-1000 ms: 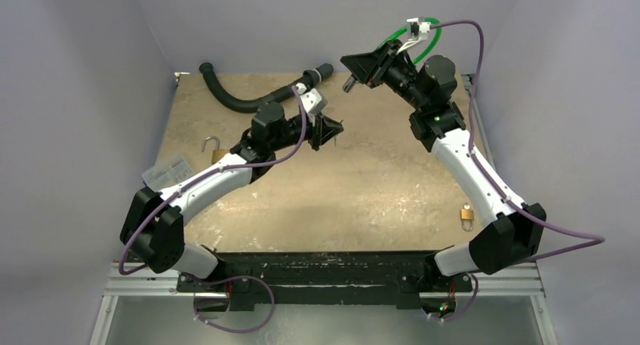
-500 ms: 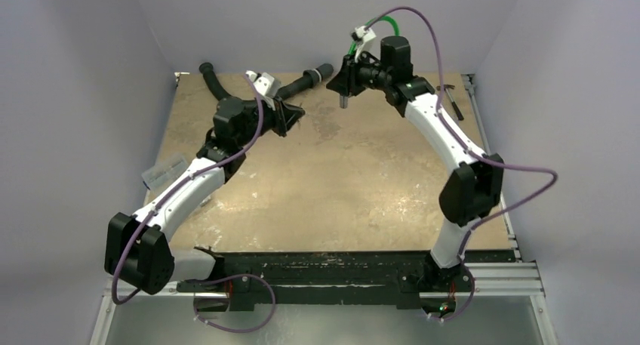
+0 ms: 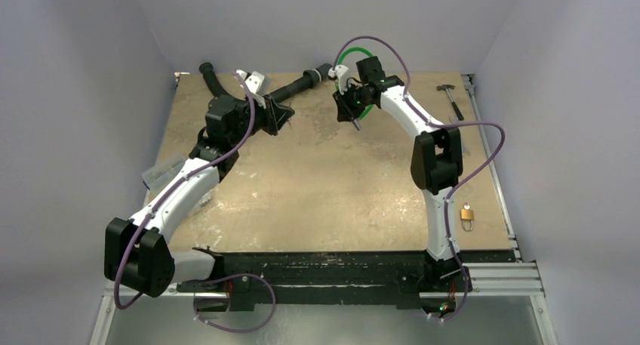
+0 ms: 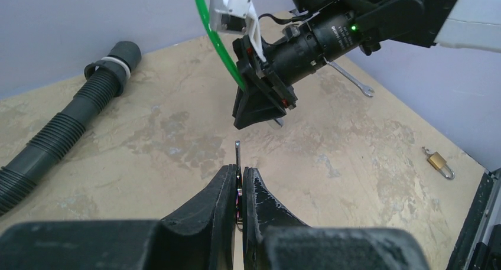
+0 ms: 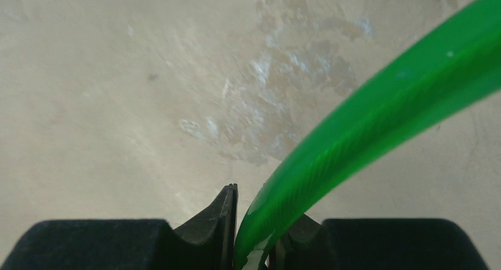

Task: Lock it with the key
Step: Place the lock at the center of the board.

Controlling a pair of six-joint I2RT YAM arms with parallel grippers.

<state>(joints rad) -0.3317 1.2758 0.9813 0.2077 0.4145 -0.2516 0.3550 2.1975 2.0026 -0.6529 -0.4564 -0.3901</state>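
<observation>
The left arm now reaches deeper toward the far wall than a sec. ago. The right arm has folded upright, and its right tool [image 5: 251, 202] has swung down to face the left tool [image 4: 240, 171], which has shifted far-left. Left tool is clamped tight on a thin silver metal key [image 4: 237, 153], blade poking up past the fingertips. Right tool is pinched on a glossy green plastic-coated cable loop [image 5: 378, 104]. A small square brass padlock [image 3: 468, 216] w/ curved silver shackle lies on the mottled tan surface [image 3: 324, 186] by the near right edge, well apart from both tools. Ribbed black rubber hose [image 4: 65, 131] lies at far left.
</observation>
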